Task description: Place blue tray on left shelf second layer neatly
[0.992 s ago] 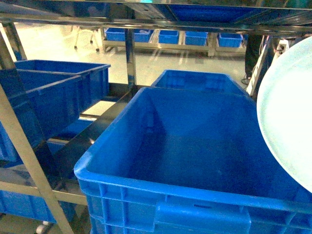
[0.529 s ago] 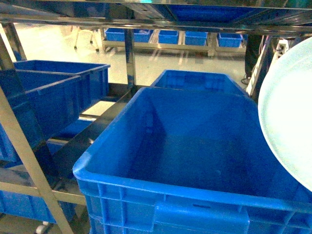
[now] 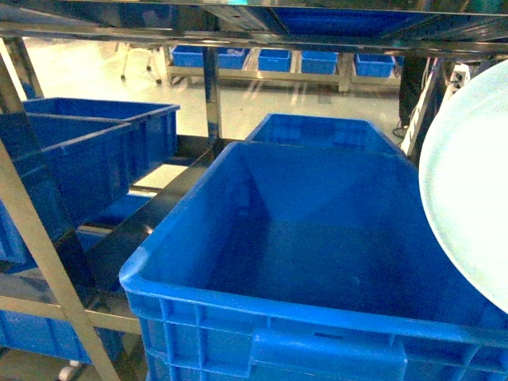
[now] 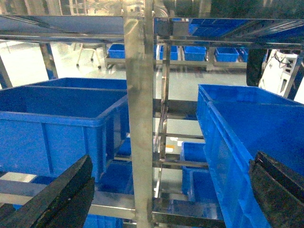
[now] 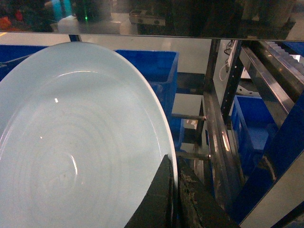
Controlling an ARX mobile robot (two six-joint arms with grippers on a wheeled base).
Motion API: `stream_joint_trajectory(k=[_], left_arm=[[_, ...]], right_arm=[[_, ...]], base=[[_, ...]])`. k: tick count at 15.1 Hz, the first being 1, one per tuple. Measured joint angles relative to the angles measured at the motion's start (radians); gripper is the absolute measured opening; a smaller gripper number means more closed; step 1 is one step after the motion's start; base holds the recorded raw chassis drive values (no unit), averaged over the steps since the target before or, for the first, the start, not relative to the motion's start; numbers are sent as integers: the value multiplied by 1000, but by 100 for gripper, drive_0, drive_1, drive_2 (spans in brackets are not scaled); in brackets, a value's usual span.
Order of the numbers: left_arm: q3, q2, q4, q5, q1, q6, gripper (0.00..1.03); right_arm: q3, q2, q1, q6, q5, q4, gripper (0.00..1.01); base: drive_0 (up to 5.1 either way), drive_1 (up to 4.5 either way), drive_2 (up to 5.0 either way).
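The pale blue tray (image 3: 468, 190) hangs tilted on edge at the right of the head view, beside a big dark-blue crate (image 3: 317, 238). In the right wrist view the blue tray (image 5: 76, 142) fills the left half, and my right gripper (image 5: 174, 164) is shut on its rim. My left gripper (image 4: 172, 164) is open, its black fingers (image 4: 61, 190) wide apart with nothing between them, facing a steel upright (image 4: 140, 118). The left shelf's tier (image 3: 135, 230) lies left of the big crate and carries dark-blue crates (image 3: 95, 151).
A slanted steel post (image 3: 48, 262) crosses the near left. A steel rail (image 3: 238, 36) of the layer above runs overhead. A second crate (image 3: 325, 131) stands behind the big one. More steel uprights (image 5: 218, 137) and a lower crate (image 5: 251, 118) lie right of the tray.
The tray's edge wobbles a few pixels in the head view. Nothing was taken hold of or let go.
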Motion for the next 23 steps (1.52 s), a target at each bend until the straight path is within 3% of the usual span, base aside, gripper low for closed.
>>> stream_joint_trajectory(k=[6, 7, 8, 10, 12, 13, 14, 18, 23], left_arm=[[0, 0, 0, 0, 0, 0, 98], [0, 0, 0, 0, 0, 0, 98], [0, 0, 0, 0, 0, 0, 98], [0, 0, 0, 0, 0, 0, 98], [0, 0, 0, 0, 0, 0, 98], [0, 0, 0, 0, 0, 0, 98], [0, 0, 0, 0, 0, 0, 98], [0, 0, 0, 0, 0, 0, 98], [0, 0, 0, 0, 0, 0, 98]], right_arm=[[0, 0, 0, 2, -1, -6, 2], [2, 1, -2, 35, -24, -48, 2], [6, 10, -8, 89, -79, -111, 2], [14, 43, -3, 198, -135, -156, 2], [43, 79, 21, 294, -149, -150, 2], [82, 163, 44, 365, -153, -153, 2], [111, 279, 60, 385, -156, -129, 2], [137, 370, 74, 385, -144, -73, 2], [222, 513, 131, 396, -125, -57, 2]], base=[[0, 0, 0], [0, 0, 0], [0, 0, 0], [0, 0, 0], [0, 0, 0], [0, 0, 0], [0, 0, 0], [0, 0, 0], [0, 0, 0]])
